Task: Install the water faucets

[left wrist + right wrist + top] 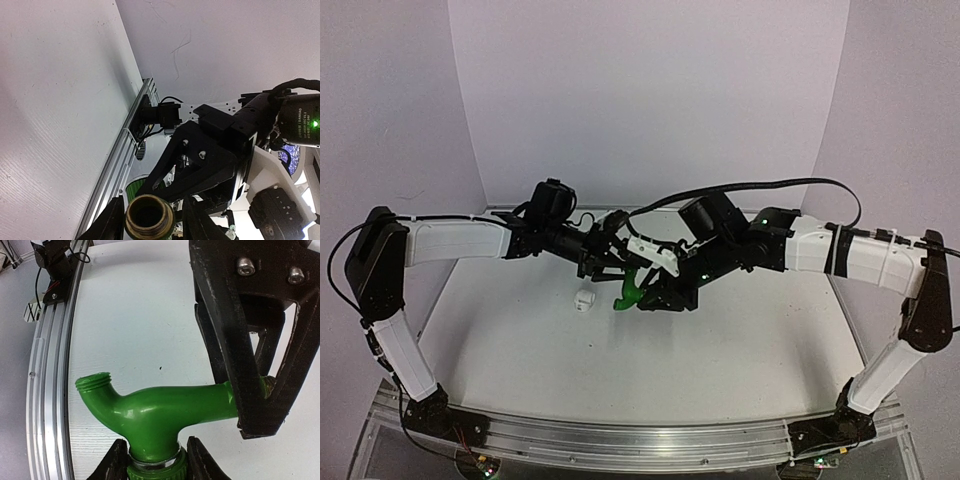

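The green faucet (631,289) hangs above the table's middle, held between both grippers. In the right wrist view its green body (160,412) has a threaded spout at the left. My right gripper (155,466) is shut on its lower collar. My left gripper (620,266) comes in from the upper right there and clamps the far end of the stem; its fingers (247,355) are black. In the left wrist view the round brassy threaded end (148,217) sits between my left gripper's (150,224) fingers. The small white fitting (583,299) lies on the table, left of the faucet.
An aluminium rail (620,440) runs along the table's near edge and also shows in the right wrist view (50,365). White walls enclose the back and sides. The right gripper's black body (200,165) fills the space just ahead of the left wrist.
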Controlling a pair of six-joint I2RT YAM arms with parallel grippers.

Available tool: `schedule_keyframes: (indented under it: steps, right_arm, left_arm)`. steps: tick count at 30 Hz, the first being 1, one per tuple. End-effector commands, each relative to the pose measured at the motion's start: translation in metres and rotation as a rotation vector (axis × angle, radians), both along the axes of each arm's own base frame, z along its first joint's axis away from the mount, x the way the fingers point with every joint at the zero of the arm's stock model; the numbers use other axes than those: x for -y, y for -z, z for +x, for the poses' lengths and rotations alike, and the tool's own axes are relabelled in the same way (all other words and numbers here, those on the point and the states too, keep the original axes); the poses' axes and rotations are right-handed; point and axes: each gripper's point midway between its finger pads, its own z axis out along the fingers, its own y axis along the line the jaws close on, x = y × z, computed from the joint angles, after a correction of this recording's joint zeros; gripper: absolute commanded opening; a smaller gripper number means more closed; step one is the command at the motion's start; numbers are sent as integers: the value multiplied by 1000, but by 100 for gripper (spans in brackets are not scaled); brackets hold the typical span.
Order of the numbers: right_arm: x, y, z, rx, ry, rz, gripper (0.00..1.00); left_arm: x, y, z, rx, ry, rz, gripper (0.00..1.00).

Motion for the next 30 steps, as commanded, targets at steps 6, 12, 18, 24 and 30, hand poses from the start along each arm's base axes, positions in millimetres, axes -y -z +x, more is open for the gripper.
schedule_keyframes:
  steps: [6,12,18,24,30]
  right_arm:
    - [-11,-13,11,48,15,18,0]
    - [-8,1,17,33,71,-16,18]
    - [1,14,43,41,282,-28,70]
    - [15,14,59,61,477,68,98]
    - [4,-3,60,354,496,134,98]
  left_arm:
    - [-1,-20,-1,109,-7,26,19]
    - [-3,-30,8,202,-63,30,1]
    - [-10,-40,39,296,-248,89,0]
    - [-32,-15,87,117,-519,213,0]
    - [-41,15,101,-171,-620,263,0]
